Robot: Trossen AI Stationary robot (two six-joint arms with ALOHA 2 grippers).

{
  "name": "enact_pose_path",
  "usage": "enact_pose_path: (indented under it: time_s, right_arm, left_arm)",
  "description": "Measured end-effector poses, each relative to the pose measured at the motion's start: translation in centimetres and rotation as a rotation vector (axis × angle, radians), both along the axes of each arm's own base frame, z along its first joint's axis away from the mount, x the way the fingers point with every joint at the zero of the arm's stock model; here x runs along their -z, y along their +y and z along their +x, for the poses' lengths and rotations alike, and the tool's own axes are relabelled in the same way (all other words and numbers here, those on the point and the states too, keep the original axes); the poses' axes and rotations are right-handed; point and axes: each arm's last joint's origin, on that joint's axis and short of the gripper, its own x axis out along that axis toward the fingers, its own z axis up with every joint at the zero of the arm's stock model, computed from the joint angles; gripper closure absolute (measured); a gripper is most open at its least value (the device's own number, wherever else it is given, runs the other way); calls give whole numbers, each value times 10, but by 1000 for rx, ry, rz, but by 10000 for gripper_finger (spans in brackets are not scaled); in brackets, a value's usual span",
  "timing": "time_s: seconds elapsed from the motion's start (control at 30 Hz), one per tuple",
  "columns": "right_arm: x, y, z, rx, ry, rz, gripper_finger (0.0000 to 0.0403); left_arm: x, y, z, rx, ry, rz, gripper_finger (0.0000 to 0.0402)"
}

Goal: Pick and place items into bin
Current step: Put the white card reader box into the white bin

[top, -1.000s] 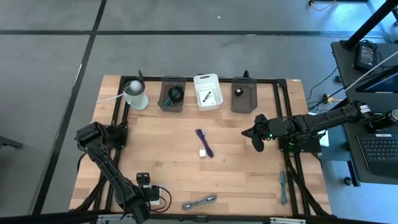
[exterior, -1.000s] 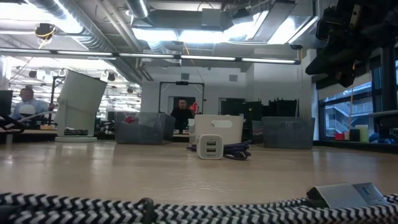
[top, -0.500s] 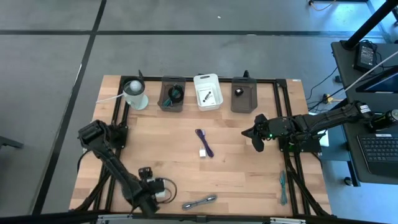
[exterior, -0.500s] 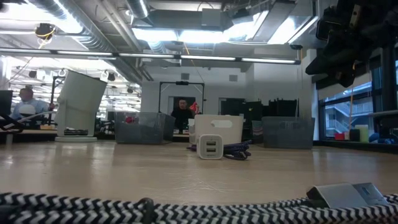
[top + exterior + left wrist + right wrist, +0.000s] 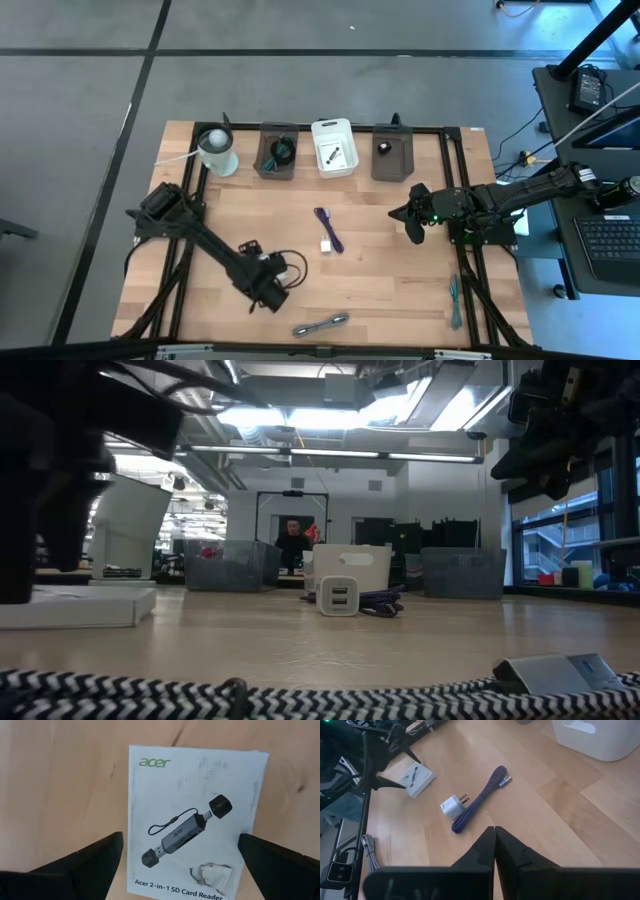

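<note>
Left hand (image 5: 268, 293) low over table front, fingers spread; right hand (image 5: 412, 228) raised, fingers together.

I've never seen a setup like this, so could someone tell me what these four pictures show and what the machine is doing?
It is a robot with two dark arms at a wooden table. One picture looks straight down, one looks level across the tabletop, and one comes from each wrist.

The left hand hangs open over a white printed box lying on the wood, holding nothing.

The right hand waits shut near the right edge.

A purple cable with a white plug, a grey cable and a teal cable lie loose. Bins and a pale cup line the far edge.
</note>
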Motion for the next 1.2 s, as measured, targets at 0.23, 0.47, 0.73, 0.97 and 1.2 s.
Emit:
enact_pose_path:
  time_s: [0.23, 0.47, 0.73, 0.97, 1.2]
  right_arm:
    - [0, 0, 0, -14, -2, -22, 391]
    - [-2, 0, 1, -48, -18, -77, 391]
    - [-2, 1, 1, -64, -17, -78, 391]
    - [-2, 1, 1, -80, -16, -61, 391]
    - [-4, 2, 2, -55, -44, -12, 391]
  left_arm:
    - [-12, 12, 23, -2, -55, -1, 9]
    - [-27, 20, 40, -17, -99, -35, 9]
    - [-39, 23, 47, -34, -118, -59, 9]
    - [-47, 24, 40, -47, -30, -118, 12]
    - [-58, 37, 14, -88, 29, -104, 36]
